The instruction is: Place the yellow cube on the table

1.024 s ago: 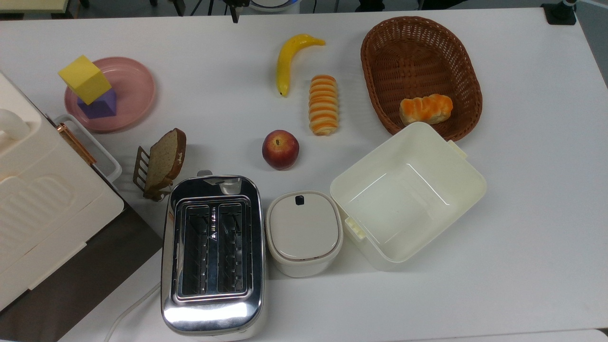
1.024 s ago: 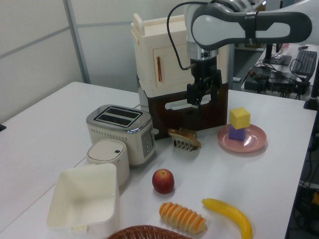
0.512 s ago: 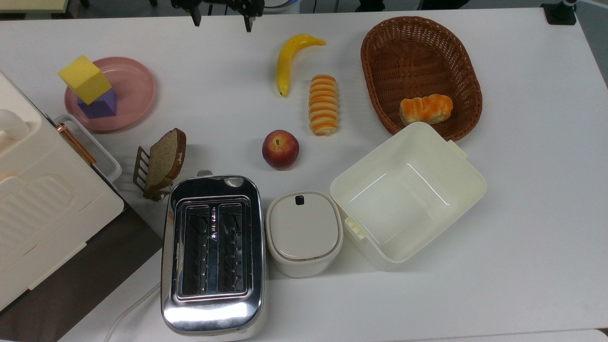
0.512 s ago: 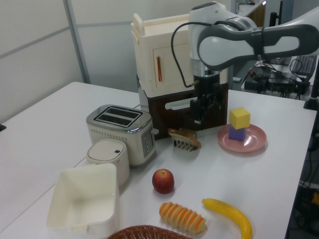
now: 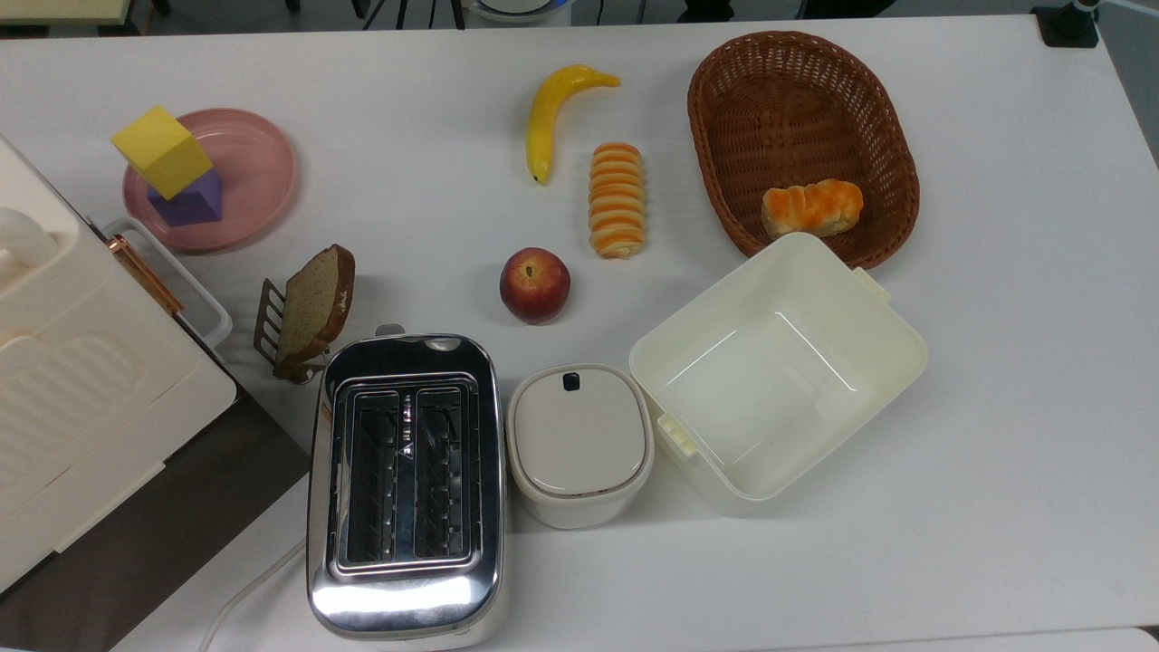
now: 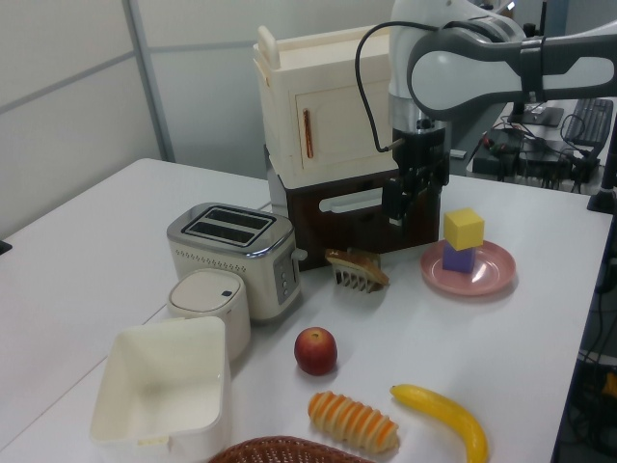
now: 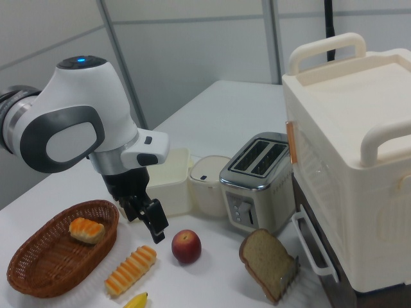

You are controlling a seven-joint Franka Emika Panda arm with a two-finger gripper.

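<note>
Yellow cube: one, stacked tilted on the one purple cube, both on the single pink plate at the top view's far left, not on the table. One gripper hangs above the table just to the left view's left of the plate, touching nothing; its fingers are apart. Counted across the table: one banana, one apple, two striped bread rolls, one on the table and one in the wicker basket, one toaster, one cream bin, one lidded pot, one bread slice. The left view cuts off the basket.
</note>
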